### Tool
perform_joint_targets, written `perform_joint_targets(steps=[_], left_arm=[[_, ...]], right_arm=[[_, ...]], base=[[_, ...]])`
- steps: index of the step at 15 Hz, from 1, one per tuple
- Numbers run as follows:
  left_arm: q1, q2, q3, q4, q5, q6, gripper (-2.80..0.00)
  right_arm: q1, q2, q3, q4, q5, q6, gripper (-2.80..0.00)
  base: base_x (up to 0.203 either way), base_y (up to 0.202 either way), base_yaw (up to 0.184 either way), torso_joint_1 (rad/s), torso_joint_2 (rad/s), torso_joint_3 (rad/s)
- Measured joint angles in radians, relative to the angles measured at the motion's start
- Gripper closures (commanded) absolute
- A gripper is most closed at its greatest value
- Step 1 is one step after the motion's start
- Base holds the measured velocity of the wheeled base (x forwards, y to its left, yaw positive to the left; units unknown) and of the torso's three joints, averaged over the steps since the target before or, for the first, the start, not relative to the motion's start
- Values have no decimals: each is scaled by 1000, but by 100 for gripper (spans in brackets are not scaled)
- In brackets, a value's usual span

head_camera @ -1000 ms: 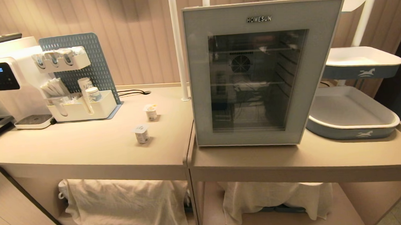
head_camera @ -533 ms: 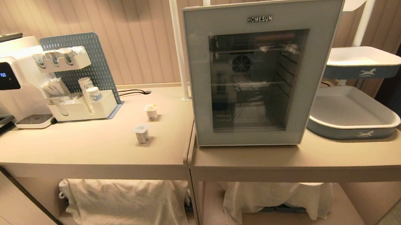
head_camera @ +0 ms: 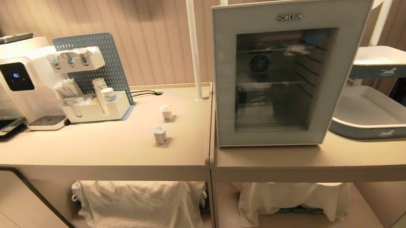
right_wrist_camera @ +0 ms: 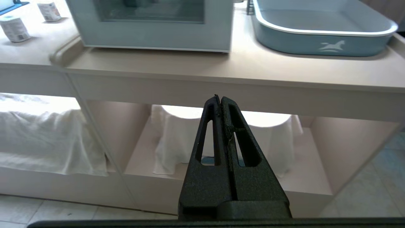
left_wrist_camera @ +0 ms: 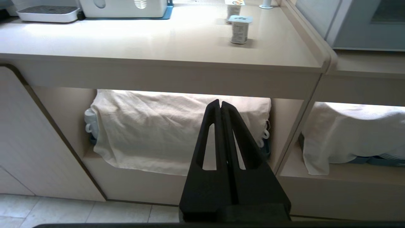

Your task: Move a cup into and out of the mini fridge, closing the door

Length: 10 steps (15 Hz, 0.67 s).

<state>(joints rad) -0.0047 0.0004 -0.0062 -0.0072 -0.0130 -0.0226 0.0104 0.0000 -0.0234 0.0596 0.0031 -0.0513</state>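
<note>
Nothing begun: both the left gripper (left_wrist_camera: 220, 103) and right gripper (right_wrist_camera: 220, 97) hang below the bench (head_camera: 96, 148), fingers pressed together and empty, so the mini fridge (head_camera: 294, 73) door (head_camera: 227, 73) needs opening first, then a yogurt cup (head_camera: 160, 134) can be fetched.

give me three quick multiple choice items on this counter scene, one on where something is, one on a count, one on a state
1. Where do the small cups stand relative to the mini fridge in the head view?
A. to its left on the counter
B. on top of it
C. inside the grey tray

2. How many small sealed cups are on the counter?
A. one
B. two
C. four

3. What state is the fridge door in?
A. wide open
B. removed
C. closed

Answers:
1. A: the nearer cup and the farther cup stand on the counter left of the mini fridge.
2. B: only those two show.
3. C: the door sits flat over the front.
</note>
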Motion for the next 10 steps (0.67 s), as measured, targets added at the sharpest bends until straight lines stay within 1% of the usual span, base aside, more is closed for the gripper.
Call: perform_joint_targets(steps=[10], left_arm=[[0, 0, 0, -1, 0, 0, 0]], right_arm=[[0, 0, 0, 0, -2, 5, 0]], base=[[0, 192, 1, 2, 3, 3]])
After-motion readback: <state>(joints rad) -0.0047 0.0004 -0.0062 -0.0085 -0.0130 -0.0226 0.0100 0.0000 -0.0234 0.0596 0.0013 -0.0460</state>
